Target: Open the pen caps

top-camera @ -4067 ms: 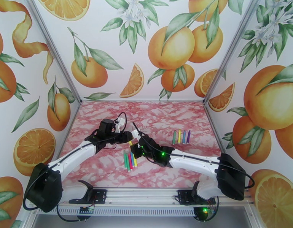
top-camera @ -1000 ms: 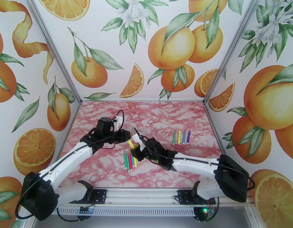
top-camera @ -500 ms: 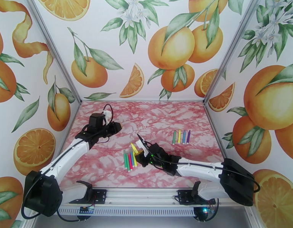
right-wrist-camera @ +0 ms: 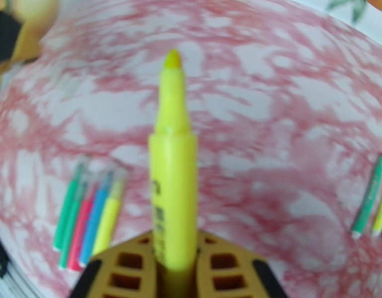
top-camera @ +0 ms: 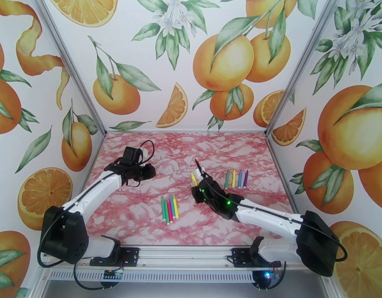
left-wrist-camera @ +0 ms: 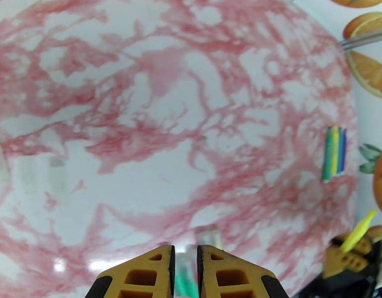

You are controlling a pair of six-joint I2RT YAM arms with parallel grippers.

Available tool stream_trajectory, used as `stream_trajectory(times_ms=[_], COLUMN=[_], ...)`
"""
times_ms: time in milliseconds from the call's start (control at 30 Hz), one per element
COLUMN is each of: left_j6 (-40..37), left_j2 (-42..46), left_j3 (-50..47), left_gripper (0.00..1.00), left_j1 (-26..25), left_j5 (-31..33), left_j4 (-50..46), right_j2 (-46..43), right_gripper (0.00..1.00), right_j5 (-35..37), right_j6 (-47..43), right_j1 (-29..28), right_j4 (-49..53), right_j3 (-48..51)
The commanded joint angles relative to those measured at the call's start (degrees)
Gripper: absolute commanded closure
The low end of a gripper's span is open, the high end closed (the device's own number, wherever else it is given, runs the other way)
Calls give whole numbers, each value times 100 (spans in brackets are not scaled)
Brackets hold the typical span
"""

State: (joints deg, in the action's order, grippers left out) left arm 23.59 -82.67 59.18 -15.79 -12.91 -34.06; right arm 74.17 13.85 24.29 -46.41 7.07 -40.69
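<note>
You are holding the yellow pen point(right-wrist-camera: 173, 185), tip already bare, pinched in the right gripper point(right-wrist-camera: 173, 247) above the table point(top-camera: 141, 219). The near row of pens point(top-camera: 168, 208) and the far row point(top-camera: 235, 179) are waiting, their caps too small to judge. Since a second ago the arms are parting: the left gripper point(left-wrist-camera: 185, 250), fingers slightly apart, is backing off leftward.

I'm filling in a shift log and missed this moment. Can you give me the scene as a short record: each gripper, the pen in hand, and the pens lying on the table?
left gripper: slightly open, above the left part of the table; whether it holds a cap cannot be told
right gripper: shut on the yellow pen
yellow pen: uncapped, bare tip pointing away from the gripper
near pens: side by side; green, green, red, blue, yellow
far pens: row of four; green, yellow, blue, purple
</note>
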Motion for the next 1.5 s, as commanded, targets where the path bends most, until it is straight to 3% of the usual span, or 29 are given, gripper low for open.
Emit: stream_trajectory(times_ms=[0,500,1100,1333,1467], left_j6=[-431,-916,-1015,-1024,-1024], left_j2=[-246,-1447,-2420,-2676,-2734], left_j3=[378,1032,1328,1428,1439], left_gripper=[100,100,100,96,93], left_j1=[-4,-123,-143,-176,-183], left_j5=[549,1381,1598,1709,1730], left_j4=[-564,-1081,-988,-1084,-1097], right_j2=[66,946,1947,2165,2216], right_gripper=[100,100,100,100,93], right_j5=[437,383,414,616,747], right_j6=[266,508,587,683,704], right_j1=[345,1562,1960,1970,1972], right_j4=[731,1283,1046,968,894], right_j3=[-302,-733,-1011,-1003,-959])
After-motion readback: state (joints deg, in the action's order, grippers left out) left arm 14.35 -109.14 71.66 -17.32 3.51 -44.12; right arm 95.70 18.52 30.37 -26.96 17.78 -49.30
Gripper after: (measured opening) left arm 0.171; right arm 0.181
